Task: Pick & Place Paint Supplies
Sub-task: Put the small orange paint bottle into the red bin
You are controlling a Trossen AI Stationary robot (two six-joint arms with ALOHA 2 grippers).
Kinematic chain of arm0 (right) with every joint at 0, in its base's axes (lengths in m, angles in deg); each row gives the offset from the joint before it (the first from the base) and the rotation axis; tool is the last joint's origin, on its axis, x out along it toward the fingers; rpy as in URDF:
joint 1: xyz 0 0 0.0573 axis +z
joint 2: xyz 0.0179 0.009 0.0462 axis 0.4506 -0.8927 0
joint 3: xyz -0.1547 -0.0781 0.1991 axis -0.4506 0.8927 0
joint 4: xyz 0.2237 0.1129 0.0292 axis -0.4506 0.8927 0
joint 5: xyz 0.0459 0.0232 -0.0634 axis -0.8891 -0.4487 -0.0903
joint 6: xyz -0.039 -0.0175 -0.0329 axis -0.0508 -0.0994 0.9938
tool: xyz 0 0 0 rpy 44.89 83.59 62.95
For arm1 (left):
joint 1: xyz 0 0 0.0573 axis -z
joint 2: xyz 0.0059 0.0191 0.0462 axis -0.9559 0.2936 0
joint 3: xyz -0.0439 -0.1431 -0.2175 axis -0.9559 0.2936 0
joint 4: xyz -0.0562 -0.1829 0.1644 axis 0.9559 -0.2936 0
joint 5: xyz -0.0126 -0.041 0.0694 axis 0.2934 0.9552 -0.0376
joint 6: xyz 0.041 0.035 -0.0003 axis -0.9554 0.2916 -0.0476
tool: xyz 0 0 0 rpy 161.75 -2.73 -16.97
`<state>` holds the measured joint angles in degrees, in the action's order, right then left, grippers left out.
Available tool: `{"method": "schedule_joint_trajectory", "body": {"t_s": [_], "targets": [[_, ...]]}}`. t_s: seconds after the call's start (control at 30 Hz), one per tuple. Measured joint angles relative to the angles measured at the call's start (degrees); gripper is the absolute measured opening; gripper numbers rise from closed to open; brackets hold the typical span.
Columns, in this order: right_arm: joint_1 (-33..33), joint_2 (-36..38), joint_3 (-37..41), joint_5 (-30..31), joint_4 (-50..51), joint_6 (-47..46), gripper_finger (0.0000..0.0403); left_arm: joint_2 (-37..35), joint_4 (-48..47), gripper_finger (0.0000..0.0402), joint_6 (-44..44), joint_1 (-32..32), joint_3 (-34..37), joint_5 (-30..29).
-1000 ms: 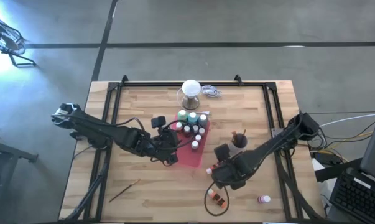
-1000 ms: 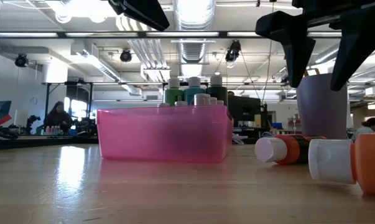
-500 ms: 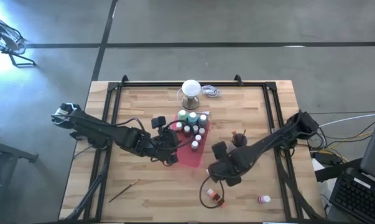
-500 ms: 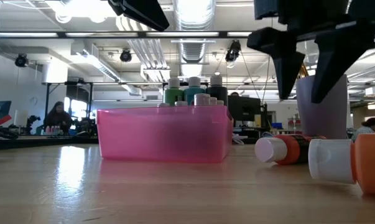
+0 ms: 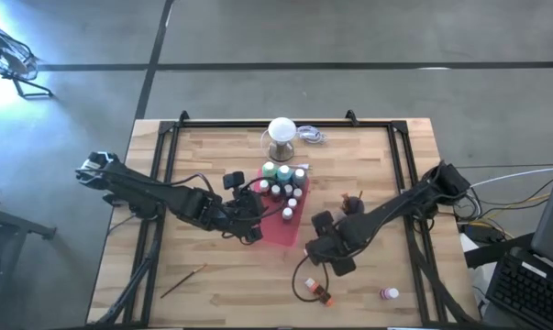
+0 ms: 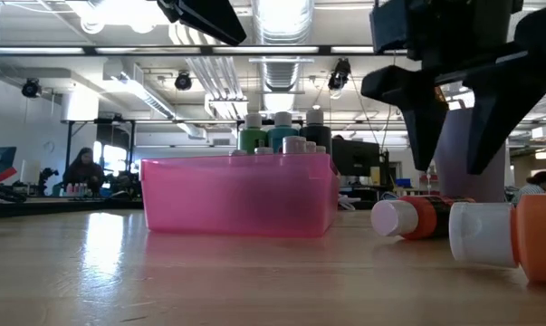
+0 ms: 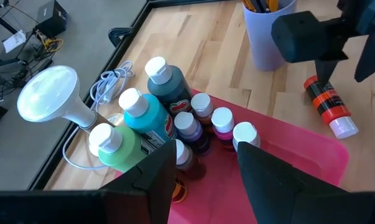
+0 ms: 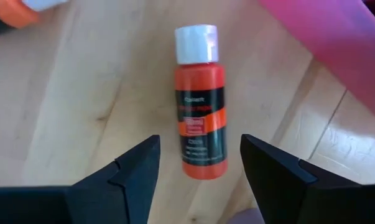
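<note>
The right gripper [image 8: 196, 180] hangs straight over an orange-red paint bottle [image 8: 199, 102] lying on its side on the wooden table [image 5: 212, 147], just beside the near corner of the pink tray [image 6: 236, 195]. Its two fingers stand spread with nothing between them, one to each side of the bottle's body. The bottle's long axis runs out ahead between the fingers, white cap farthest from the wrist, so the jaws already sit across its narrow width. To my eye the move now turns only on coming straight down.

The right arm is plainly the nearer one. The left gripper [image 7: 206, 180] hovers over the left side of the tray, fingers parted and empty.

Counting what lies loose: the bottle under the right gripper, a second orange bottle [image 6: 508, 235] close to the table-level camera, and a third small white-capped bottle [image 5: 388, 294] near the front right edge of the table. One thin brush [image 5: 184, 280] lies alone toward the front left. In the tray I count about nine bottles standing upright: three larger ones in green, teal and dark green, and roughly six small ones. A lilac cup [image 7: 265, 34] holding brushes stands behind the right arm, and a white ball-topped stand [image 5: 282, 134] sits at the far edge.
</note>
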<state>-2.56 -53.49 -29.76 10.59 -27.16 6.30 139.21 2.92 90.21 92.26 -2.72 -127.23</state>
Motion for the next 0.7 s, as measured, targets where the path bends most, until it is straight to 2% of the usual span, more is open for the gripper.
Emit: {"method": "schedule_joint_trajectory", "body": {"t_s": [0.7], "targets": [[-2.47,0.00,9.62,-2.36,-9.13,0.03,0.0183,0.00,-0.01,0.0177,0.00,-0.02,0.00,-0.07]]}}
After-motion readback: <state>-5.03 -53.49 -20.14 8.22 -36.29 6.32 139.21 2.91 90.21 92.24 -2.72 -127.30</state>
